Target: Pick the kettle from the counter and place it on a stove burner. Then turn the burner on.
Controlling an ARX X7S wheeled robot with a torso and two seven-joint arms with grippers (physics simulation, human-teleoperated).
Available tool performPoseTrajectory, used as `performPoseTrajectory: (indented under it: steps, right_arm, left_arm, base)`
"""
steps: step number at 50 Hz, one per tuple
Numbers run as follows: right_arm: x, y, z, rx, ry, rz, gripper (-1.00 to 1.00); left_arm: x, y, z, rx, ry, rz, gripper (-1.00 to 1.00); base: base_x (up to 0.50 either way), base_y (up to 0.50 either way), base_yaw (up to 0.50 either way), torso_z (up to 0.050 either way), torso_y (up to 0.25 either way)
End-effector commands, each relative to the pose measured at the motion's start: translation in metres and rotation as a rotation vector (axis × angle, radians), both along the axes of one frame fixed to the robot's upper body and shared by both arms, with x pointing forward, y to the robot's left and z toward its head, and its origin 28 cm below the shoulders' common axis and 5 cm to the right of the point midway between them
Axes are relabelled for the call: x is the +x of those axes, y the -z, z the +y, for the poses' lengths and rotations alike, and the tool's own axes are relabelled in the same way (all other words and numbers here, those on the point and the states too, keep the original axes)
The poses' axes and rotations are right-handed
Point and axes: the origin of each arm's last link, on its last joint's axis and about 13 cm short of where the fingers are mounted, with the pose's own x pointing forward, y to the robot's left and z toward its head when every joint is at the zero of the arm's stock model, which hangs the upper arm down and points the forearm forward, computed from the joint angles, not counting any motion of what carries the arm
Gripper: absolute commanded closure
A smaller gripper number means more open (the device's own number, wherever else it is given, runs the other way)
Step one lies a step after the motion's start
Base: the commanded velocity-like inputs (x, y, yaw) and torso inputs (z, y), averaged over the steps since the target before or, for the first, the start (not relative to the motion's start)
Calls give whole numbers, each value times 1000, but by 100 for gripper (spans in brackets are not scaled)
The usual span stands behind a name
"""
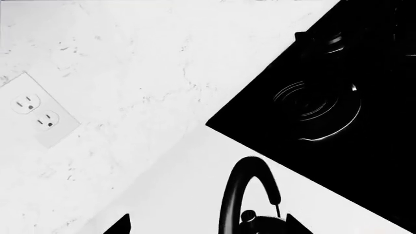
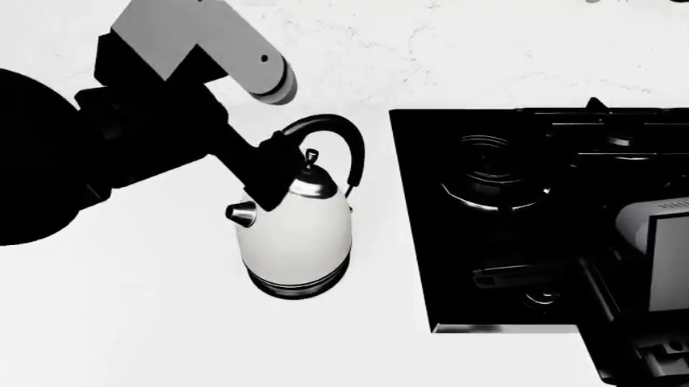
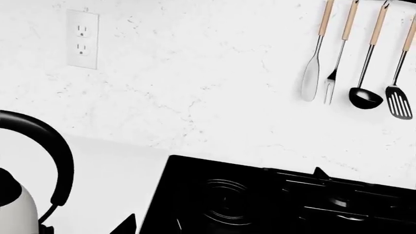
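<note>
Counter [image 2: 129, 322]: left end effector [image 2: 269, 173] at kettle [image 2: 296, 242] handle.

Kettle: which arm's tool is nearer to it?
Left. The left tool is at the kettle handle's base; the right arm sits over the stove, well off to the side.

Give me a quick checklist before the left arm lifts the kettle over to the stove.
1. Kettle upright on the counter: ok.
2. Left gripper at the black handle: ok.
3. Grip closed on the handle: cannot tell.
4. Grateless ring burner free of pots: ok.
5. Counter between kettle and stove clear: ok.
6. Right gripper away from the kettle: ok.
</note>
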Motion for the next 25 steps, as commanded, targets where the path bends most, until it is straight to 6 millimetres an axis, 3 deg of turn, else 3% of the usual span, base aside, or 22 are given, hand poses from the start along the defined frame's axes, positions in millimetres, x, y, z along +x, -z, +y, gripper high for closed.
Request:
performPoseTrajectory:
  steps: [1,11,25]
  right_arm:
    - [-1,2,-1,0,0,1,-100]
    - [2,5,-2,1,4,4,-100]
    - [8,8,-2,-12,11,15,-100]
  left_arm:
    - [17,-9,-3,84,-61,65,-100]
    - [35,-1,-11,-5,-2,83,-100]
    - [51,11,-19,4,84,153,-100]
  base:
    - [0,0,0,0,0]
    - [0,0,0,0,0]
    - [0,0,0,0,0]
